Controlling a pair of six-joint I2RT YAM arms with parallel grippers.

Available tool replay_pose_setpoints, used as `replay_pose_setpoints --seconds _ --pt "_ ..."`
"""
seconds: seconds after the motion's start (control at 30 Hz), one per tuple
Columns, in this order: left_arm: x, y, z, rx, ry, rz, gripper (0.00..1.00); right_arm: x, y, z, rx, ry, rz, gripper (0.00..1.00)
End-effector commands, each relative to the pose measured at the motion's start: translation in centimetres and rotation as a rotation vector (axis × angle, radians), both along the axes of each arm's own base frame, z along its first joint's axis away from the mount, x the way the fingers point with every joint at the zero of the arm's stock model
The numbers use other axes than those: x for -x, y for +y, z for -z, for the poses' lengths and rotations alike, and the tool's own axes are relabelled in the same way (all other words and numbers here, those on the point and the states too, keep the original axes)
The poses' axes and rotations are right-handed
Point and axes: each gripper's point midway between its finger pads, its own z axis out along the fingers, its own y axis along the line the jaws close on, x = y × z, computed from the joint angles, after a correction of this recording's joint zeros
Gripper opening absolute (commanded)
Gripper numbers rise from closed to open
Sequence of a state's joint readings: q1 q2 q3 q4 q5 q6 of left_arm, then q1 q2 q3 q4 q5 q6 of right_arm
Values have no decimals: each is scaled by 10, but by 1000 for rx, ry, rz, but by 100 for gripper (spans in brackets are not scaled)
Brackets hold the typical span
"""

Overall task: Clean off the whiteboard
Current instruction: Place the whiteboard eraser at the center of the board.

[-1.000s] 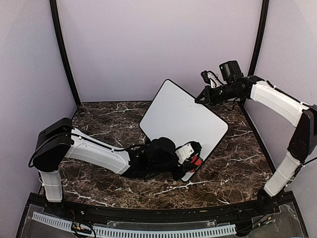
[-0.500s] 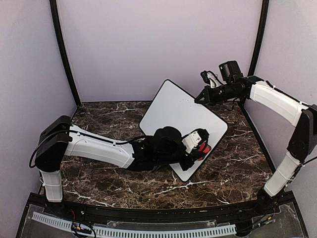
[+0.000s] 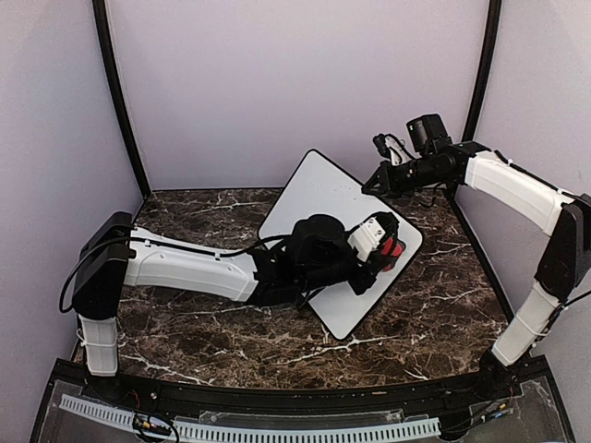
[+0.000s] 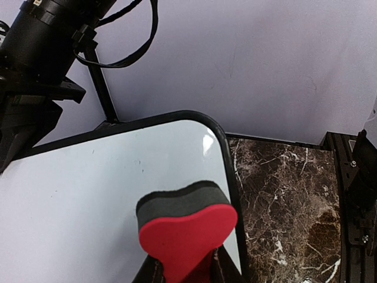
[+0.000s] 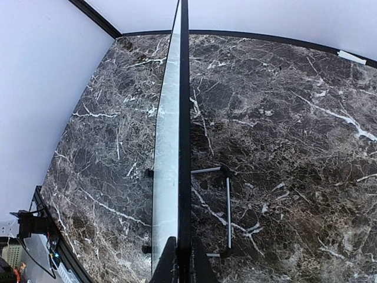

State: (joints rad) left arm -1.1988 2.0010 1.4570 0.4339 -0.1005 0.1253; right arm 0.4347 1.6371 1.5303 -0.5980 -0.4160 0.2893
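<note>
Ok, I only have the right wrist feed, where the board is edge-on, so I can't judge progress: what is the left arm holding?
Observer: The left end effector is shut on a red eraser with a dark felt face.
Operator: Where is that on the board?
Observer: Over the whiteboard, near its right-hand corner in the top view. I cannot confirm contact.
Operator: Any writing on it?
Observer: None visible on the white face in the top or left wrist view.

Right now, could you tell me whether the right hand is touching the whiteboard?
Touching: right wrist view shows the right hand clamped on the whiteboard, gripping its edge.
</note>
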Motion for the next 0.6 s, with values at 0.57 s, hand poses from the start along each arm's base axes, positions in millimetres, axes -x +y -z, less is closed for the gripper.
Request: replay_pose_setpoints --seconds 0.57 --pt "-127 190 -1 2 158 -596 0 16 10 15 13 67 -41 3"
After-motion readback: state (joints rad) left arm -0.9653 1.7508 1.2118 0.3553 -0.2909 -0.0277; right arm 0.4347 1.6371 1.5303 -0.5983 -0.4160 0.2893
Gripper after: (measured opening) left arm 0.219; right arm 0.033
